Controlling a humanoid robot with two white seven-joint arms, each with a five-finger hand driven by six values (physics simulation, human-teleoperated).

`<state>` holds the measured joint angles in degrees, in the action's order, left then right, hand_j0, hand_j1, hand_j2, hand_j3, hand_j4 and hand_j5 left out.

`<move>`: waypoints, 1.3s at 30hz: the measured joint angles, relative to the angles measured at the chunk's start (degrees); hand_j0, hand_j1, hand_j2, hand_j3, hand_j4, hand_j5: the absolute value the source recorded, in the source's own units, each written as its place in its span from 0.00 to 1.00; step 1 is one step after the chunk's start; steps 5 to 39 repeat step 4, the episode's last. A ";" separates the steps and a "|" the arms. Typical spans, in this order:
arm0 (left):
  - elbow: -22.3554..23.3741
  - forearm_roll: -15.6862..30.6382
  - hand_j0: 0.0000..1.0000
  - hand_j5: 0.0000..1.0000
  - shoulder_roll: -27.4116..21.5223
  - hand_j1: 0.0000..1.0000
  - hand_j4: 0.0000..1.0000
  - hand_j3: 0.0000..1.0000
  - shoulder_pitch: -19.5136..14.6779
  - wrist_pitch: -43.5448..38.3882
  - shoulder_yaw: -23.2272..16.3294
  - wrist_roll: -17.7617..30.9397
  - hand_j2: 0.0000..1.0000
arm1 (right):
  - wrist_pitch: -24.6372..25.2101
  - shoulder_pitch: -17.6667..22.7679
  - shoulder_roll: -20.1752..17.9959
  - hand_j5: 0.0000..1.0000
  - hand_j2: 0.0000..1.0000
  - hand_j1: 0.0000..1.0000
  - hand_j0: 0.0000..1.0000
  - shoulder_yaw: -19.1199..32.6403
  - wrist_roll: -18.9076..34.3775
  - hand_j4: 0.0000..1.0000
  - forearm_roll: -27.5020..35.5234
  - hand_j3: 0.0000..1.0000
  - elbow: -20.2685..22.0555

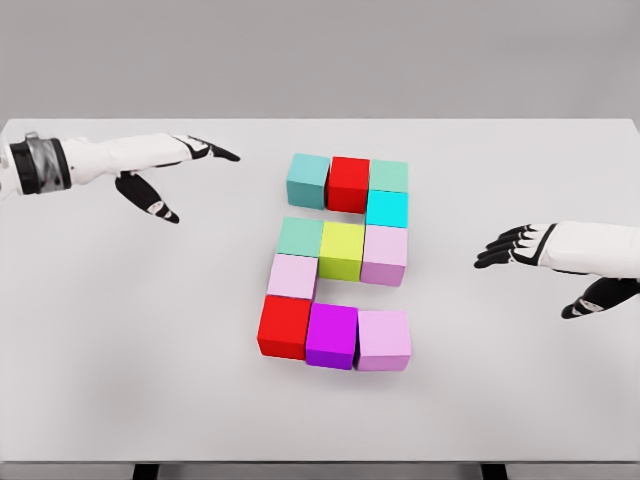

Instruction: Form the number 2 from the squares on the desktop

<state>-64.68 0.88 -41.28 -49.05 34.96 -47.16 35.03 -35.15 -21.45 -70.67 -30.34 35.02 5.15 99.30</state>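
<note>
Several coloured cubes stand together in the middle of the white table. A teal cube, a red cube and a mint cube make the top row. A cyan cube sits below the mint one. A green cube, a yellow cube and a pale pink cube form the middle row. A pink cube follows, then a red cube, a magenta cube and a lilac cube. My left hand hovers open at the upper left. My right hand hovers open at the right. Neither touches a cube.
The table's far edge runs along the top against a grey wall, and its front edge lies near the bottom of the picture. Bare tabletop lies left and right of the cube cluster.
</note>
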 measured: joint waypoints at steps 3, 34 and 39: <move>-1.38 0.72 1.00 1.00 -1.79 1.00 1.00 1.00 1.58 0.14 -0.16 0.00 1.00 | 0.00 0.00 0.12 1.00 1.00 1.00 1.00 0.00 0.00 1.00 0.00 1.00 0.00; -1.68 1.26 1.00 1.00 -2.78 1.00 1.00 1.00 2.37 0.17 -0.15 0.00 1.00 | 0.00 -0.09 0.14 1.00 1.00 1.00 1.00 0.00 0.00 1.00 0.00 1.00 0.00; -1.68 1.26 1.00 1.00 -2.78 1.00 1.00 1.00 2.37 0.17 -0.15 0.00 1.00 | 0.00 -0.09 0.14 1.00 1.00 1.00 1.00 0.00 0.00 1.00 0.00 1.00 0.00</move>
